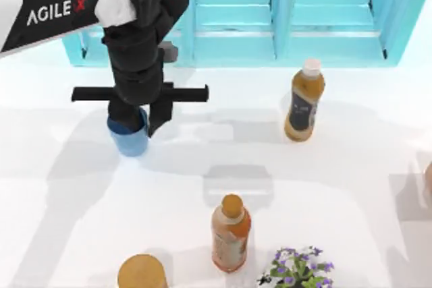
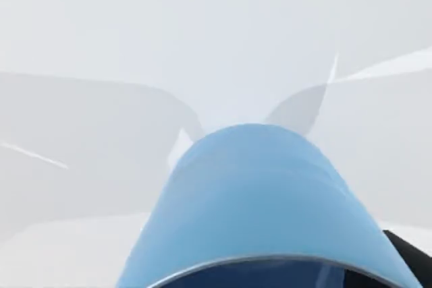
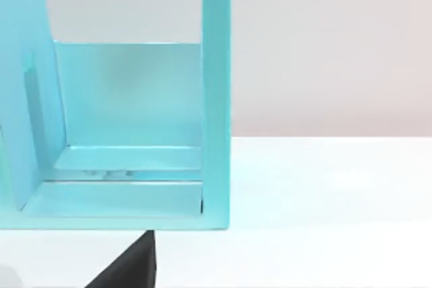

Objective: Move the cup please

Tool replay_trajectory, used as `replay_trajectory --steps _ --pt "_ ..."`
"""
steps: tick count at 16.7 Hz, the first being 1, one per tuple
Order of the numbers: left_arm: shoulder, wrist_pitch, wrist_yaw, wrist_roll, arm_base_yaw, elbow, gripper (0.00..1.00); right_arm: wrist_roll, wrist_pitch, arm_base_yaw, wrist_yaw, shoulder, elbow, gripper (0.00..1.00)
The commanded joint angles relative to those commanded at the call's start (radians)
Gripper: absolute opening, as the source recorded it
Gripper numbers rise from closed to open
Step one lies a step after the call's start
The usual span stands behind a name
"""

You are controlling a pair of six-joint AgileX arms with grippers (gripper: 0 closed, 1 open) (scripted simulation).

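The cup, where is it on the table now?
In the top view the cup stands on the table's left side, directly under the left gripper, in front of the turquoise shelf.

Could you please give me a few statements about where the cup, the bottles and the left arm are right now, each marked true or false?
1. The left end effector is at the blue cup. True.
2. The cup lies on its side. False: it stands upright on the table.
3. Two bottles, the white-capped bottle and the orange-capped bottle, stand upright. True.
4. The flowers sit beside the cup. False: they are at the near edge, right of the orange-capped bottle.
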Motion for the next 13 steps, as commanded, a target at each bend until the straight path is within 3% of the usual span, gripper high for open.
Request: replay_trajectory --steps 3,6,13 --pt "-0.133 -0.009 -0.003 0.210 0.214 -0.119 0.00 0.000 0.000 0.000 0.000 0.000 0.000 1.00" --pt "-0.245 -0.014 -0.007 0.356 0.361 -0.218 0.00 0.000 0.000 0.000 0.000 0.000 0.000 1.00" --pt "-0.287 -0.012 -0.010 0.408 0.408 -0.259 0.00 0.000 0.000 0.000 0.000 0.000 0.000 1.00"
